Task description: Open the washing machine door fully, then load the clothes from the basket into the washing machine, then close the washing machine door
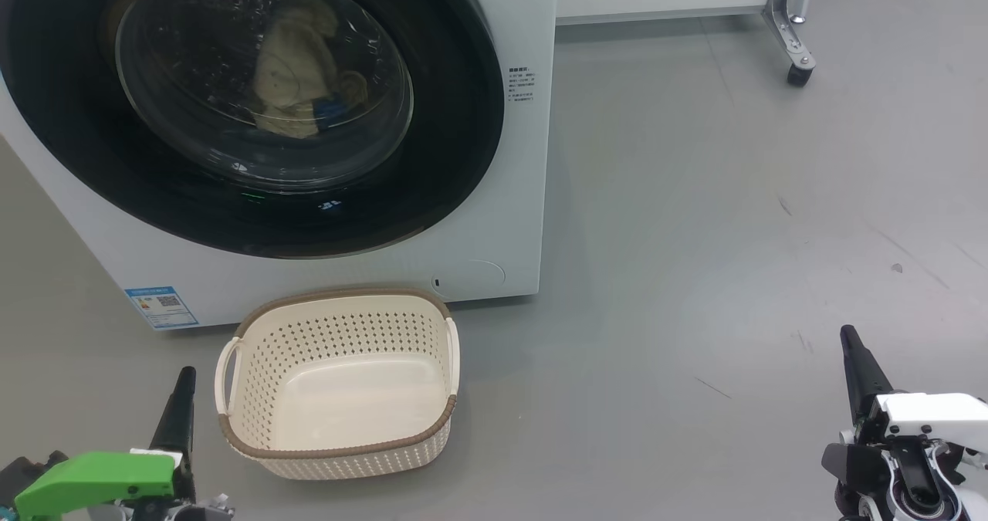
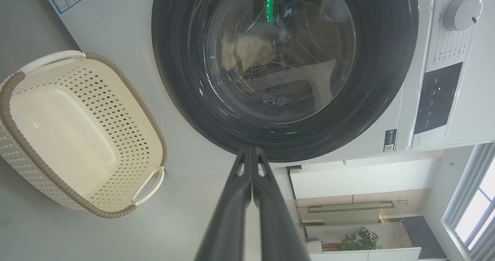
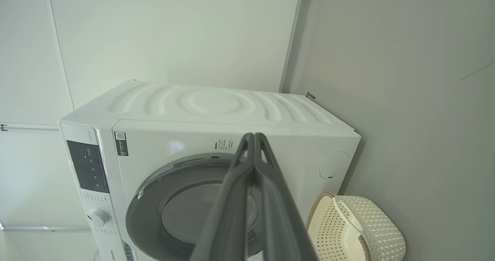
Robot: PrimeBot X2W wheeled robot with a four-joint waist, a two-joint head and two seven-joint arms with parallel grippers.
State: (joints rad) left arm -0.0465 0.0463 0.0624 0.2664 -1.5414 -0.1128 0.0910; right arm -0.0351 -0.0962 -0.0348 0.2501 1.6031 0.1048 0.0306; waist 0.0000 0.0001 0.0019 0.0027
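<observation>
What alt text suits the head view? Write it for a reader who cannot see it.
A white washing machine stands with its round black door shut, cream clothes visible through it. An empty cream basket sits on the grey floor in front of it. The left hand and right hand sit at the lower corners, both shut.

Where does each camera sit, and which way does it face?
Head: on the head, looking forward and down at the door, basket and floor; left gripper lower left, right gripper lower right.
Left wrist: looks along its shut fingers at the door; basket at left.
Right wrist: looks along its shut fingers at the washer's front and top; basket lower right.
Shared: all show door and basket; head and left wrist show clothes inside.
</observation>
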